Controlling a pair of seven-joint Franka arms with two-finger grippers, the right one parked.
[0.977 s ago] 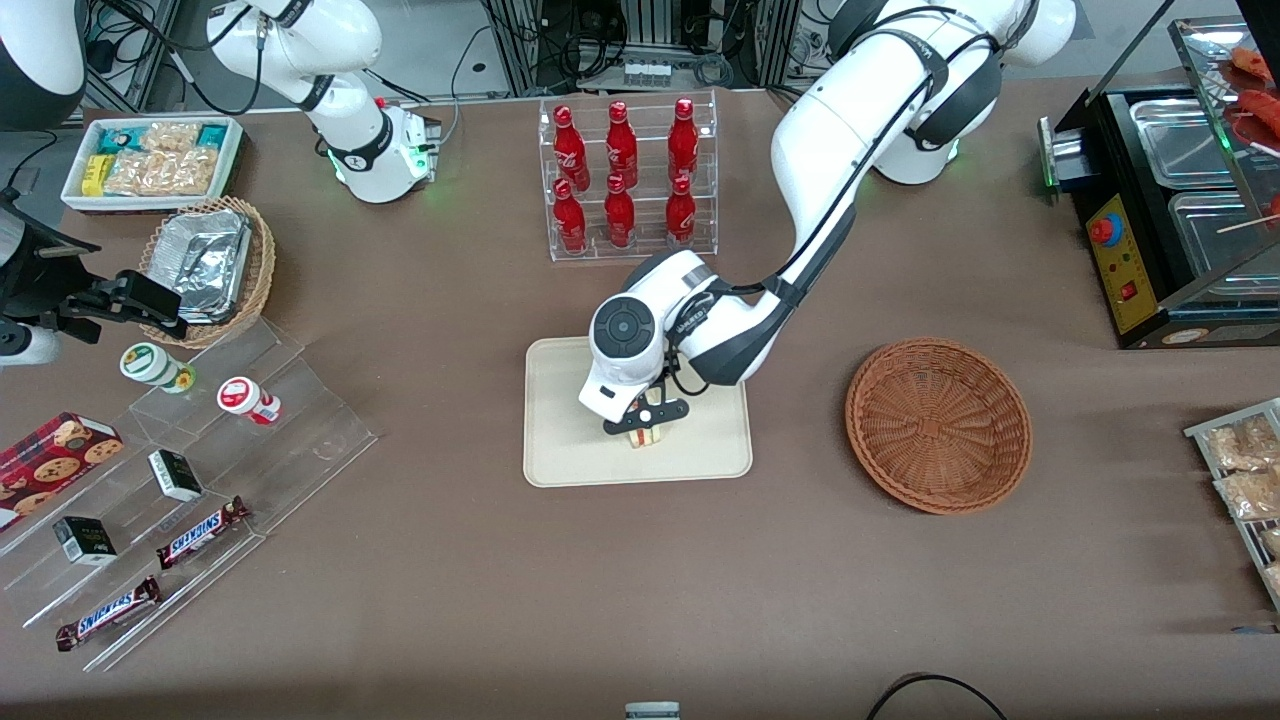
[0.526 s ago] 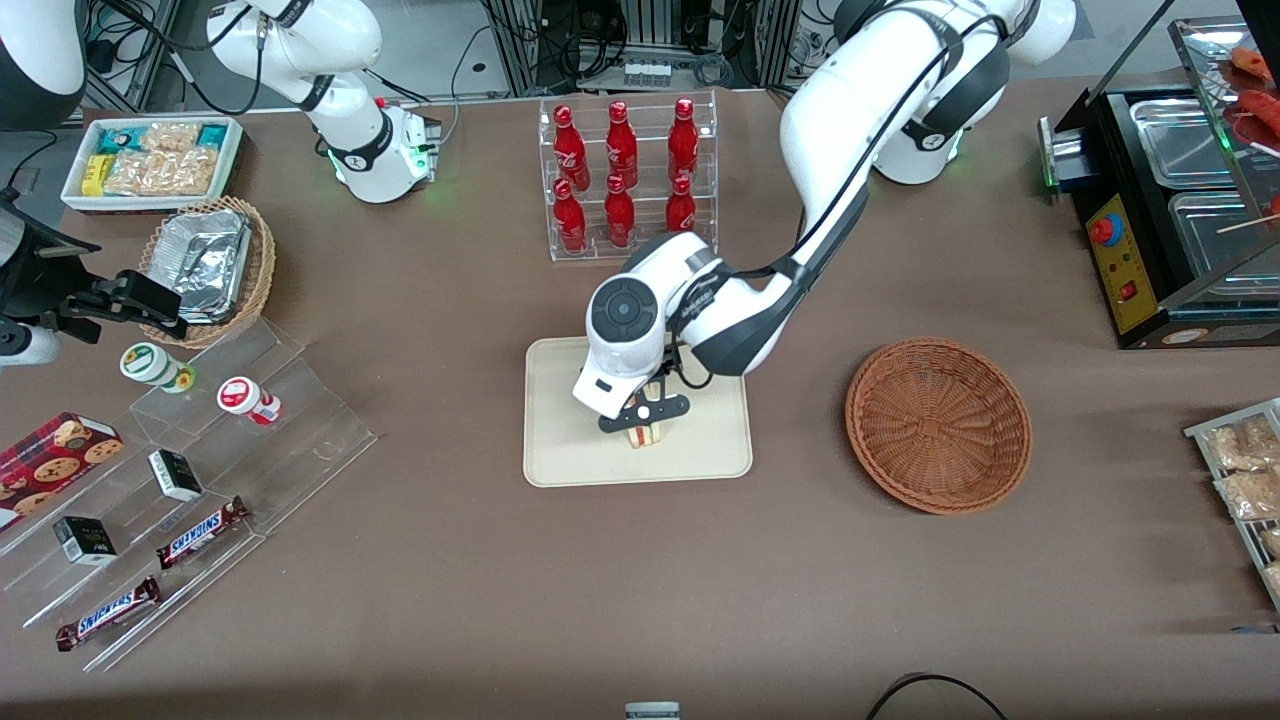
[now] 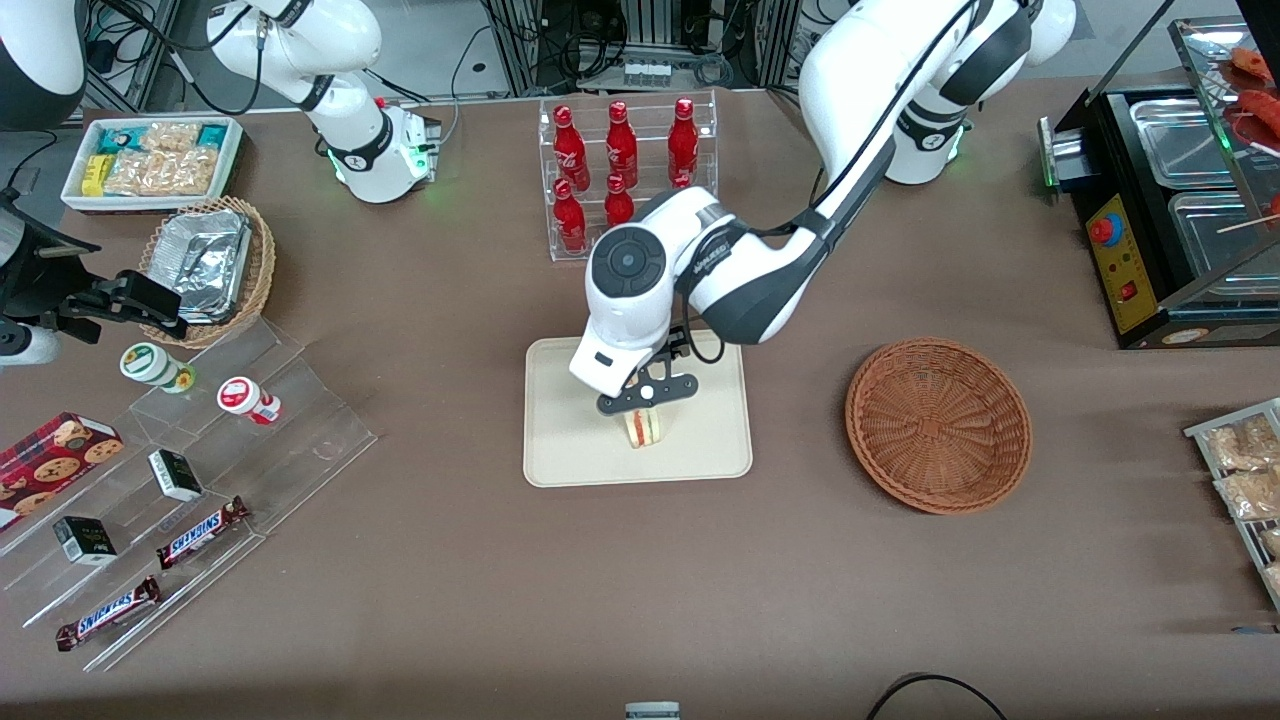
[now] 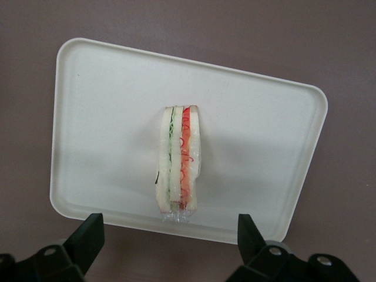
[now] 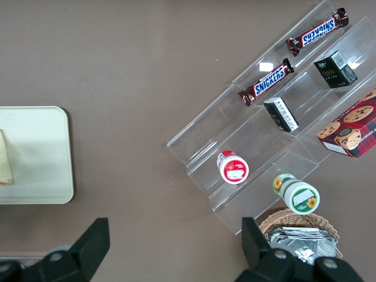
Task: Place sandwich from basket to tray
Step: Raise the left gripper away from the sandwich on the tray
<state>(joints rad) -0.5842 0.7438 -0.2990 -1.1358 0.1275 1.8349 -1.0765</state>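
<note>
**Desk:** What did the sandwich look like when you checked?

**Operator:** I saw the sandwich (image 4: 178, 164) as a narrow wedge of pale bread standing on edge, with a green layer and a red layer running side by side along its cut face. It seemed to be wrapped in clear film, with a little of it bunched at one end. From the front camera it read as a small cream block with a thin red and green stripe (image 3: 645, 427).

**Desk:** And where was it?

**Operator:** It sat on the tray (image 3: 560, 450), roughly in the middle, touching nothing but the tray floor. The cream tray (image 4: 106, 117) had rounded corners and a low rim.

**Desk:** The gripper?

**Operator:** I had the gripper (image 3: 645, 394) above the tray, directly over the sandwich and clear of it. Its fingers (image 4: 88, 238) were spread wide; in the wrist camera one dark tip stood off to each side of the wedge, with plenty of gap and nothing between them. No contact that I could see.

**Desk:** Going on across the table from there?

**Operator:** The basket (image 3: 938, 425) lay well apart from the gripper, toward the working arm's end of the table, about as near the front camera as the tray. I saw only bare weave inside it.
</note>
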